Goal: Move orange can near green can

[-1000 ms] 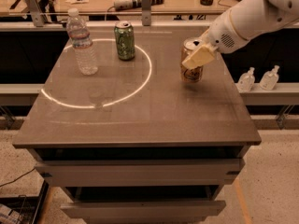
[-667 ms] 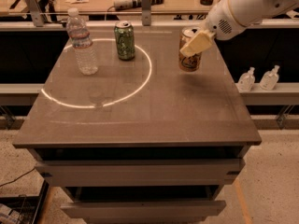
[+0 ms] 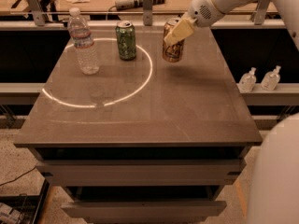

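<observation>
The orange can [image 3: 173, 48] is held upright in my gripper [image 3: 176, 31], a little above the table near its far edge. The gripper's pale fingers [image 3: 178, 31] are shut around the can's upper part. The white arm reaches in from the upper right. The green can [image 3: 126, 40] stands upright on the table, to the left of the orange can with a small gap between them. It sits at the far rim of a bright ring of light on the tabletop.
A clear plastic water bottle [image 3: 83, 42] stands left of the green can. The grey-brown table [image 3: 140, 115] has drawers below. A shelf on the right holds two small white bottles [image 3: 259, 79]. A cluttered bench runs behind the table.
My gripper has lifted the orange can off the table and carried it left and towards the far edge, closer to the green can.
</observation>
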### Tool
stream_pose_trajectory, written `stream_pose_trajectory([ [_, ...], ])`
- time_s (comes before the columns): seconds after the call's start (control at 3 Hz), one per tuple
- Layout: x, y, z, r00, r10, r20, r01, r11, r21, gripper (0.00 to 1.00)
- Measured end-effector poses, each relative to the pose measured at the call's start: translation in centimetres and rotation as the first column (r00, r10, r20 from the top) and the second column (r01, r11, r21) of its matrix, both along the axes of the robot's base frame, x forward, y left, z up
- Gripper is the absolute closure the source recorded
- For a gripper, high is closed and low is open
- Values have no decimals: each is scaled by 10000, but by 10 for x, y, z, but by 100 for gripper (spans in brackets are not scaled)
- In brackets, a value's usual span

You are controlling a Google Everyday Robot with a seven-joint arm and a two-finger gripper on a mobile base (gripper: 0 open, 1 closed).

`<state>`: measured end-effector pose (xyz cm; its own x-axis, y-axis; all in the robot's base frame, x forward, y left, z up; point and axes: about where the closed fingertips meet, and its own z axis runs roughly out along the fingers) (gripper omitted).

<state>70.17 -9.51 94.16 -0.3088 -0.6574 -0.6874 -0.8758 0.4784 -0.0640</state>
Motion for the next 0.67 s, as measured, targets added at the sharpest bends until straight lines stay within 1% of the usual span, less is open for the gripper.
stream_pose_trajectory([
  [0.33,18,34,-6,9985,409,-353,-395,9984,402,100],
  [0.67,30,62,-13,9964,622,-573,-585,9963,633,100],
])
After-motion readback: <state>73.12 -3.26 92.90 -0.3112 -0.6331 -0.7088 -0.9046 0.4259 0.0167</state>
